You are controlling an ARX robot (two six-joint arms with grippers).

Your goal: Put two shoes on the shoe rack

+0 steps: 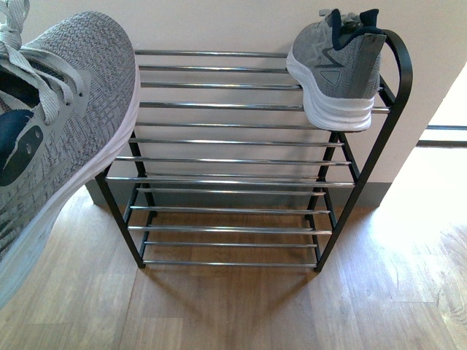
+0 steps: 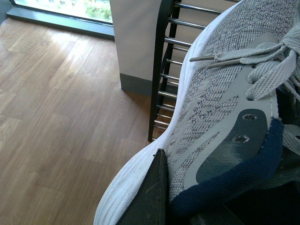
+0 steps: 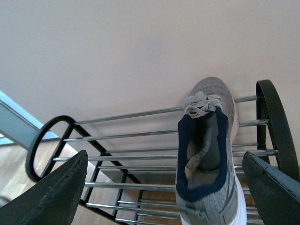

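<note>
1. Grey knit fills the left of my front view. The held sneaker (image 1: pixel 58 124) hangs close to the camera, off the floor, with its toe aimed at the rack's left end.
2. My left gripper (image 2: pixel 152 194) is clamped on that shoe. The left wrist view shows one dark finger pressed against the white sole edge beside the navy collar. The shoe hides the other finger.
3. The shelved sneaker (image 1: pixel 337 69) sits at the right end of the top tier of the shoe rack (image 1: pixel 233 160). Its toe points at the wall and its heel hangs over the front bar, just beside the rounded right side frame.
4. My right gripper (image 3: pixel 164 164) hovers behind that shoe's heel. Its fingers (image 3: pixel 51 194) are spread wide, one out to each side, and touch nothing.
5. In the way: the rack's black left frame (image 2: pixel 161 70) shows just past the held sneaker's sole. I cannot tell how near it is.
6. Around the rack are a pale wall (image 1: pixel 219 25) directly behind it, a wood floor (image 1: pixel 233 313) beneath, and a low window (image 2: pixel 61 7) off to the left.
</note>
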